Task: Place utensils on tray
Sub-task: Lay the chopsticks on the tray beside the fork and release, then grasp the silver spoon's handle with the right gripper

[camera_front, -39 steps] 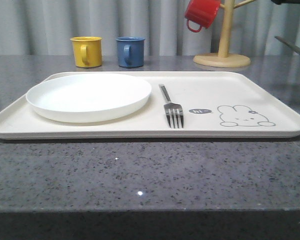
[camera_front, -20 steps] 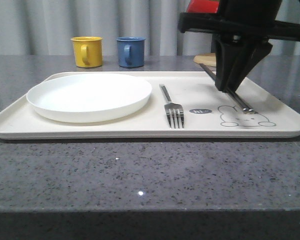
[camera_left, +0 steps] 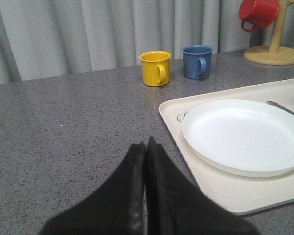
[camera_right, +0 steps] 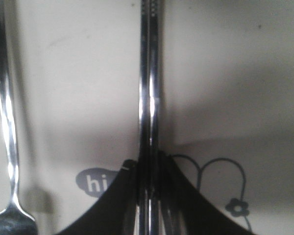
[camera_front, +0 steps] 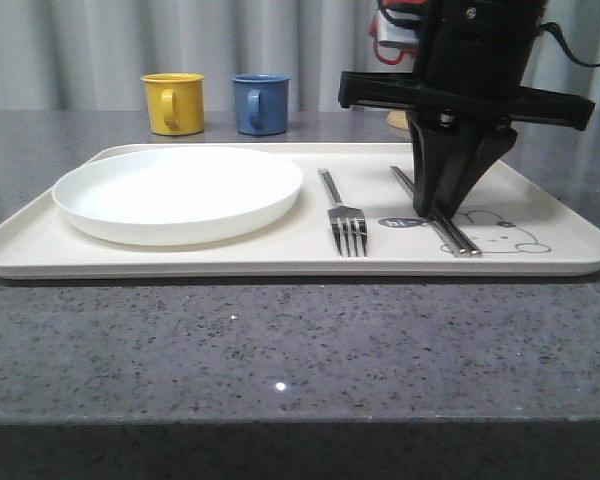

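While the chopsticks [camera_front: 435,212] lie low over the tray [camera_front: 540,195], their long axis runs from the tray's far edge toward its near edge, roughly parallel to the fork [camera_front: 342,214] just beside them and crossing between the "hi" bubble [camera_front: 401,222] and the rabbit drawing [camera_front: 492,232]; their near tips sit close to the near edge, and whether they already rest on the surface cannot be told for certain; the right gripper [camera_front: 448,205] stands directly above their near half, fingers pointing straight down and loosening around the pair, as the right wrist view confirms, where the chopsticks [camera_right: 149,98] pass up between the dark fingers [camera_right: 179,183]; the relation that governs the next move is thus vertical, the pair lying beneath the jaws and in line with them, so that, by judgement, a plain parting of the fingers would leave it flat beside the fork; the right arm descends upright over the tray's right half; the white plate [camera_front: 178,193] fills the left half; the left gripper [camera_left: 146,161], closed with nothing between its fingers, hangs over the bare bench [camera_left: 73,122] off the tray's left edge, well apart from the chopsticks; yellow mug [camera_front: 173,102] and blue mug [camera_front: 260,103] stand beyond the far edge.
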